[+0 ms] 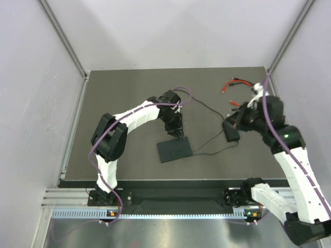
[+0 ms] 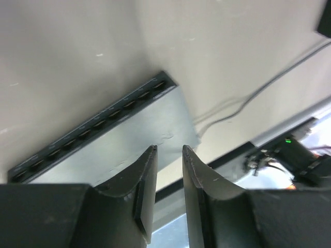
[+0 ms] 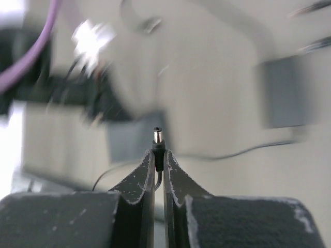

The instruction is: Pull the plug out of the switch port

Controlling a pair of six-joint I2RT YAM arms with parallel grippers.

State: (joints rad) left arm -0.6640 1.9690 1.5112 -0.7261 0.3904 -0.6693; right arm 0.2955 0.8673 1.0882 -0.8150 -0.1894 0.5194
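Observation:
The switch (image 1: 174, 149), a flat dark grey box, lies on the dark mat; in the left wrist view (image 2: 119, 139) its row of sockets (image 2: 93, 124) runs along the far edge, and none of the sockets that show holds a plug. My left gripper (image 1: 178, 133) hovers just above the switch's far edge, its jaws a little apart and empty (image 2: 169, 150). My right gripper (image 1: 231, 121) is off to the right of the switch, away from it. It is shut on the small black barrel plug (image 3: 158, 147), whose metal tip sticks out past the fingertips.
A black power-adapter brick (image 1: 231, 133) lies just below the right gripper, its thin black cable (image 1: 209, 147) trailing towards the switch. Red clip leads (image 1: 235, 82) lie at the back right. Grey walls enclose the mat on three sides.

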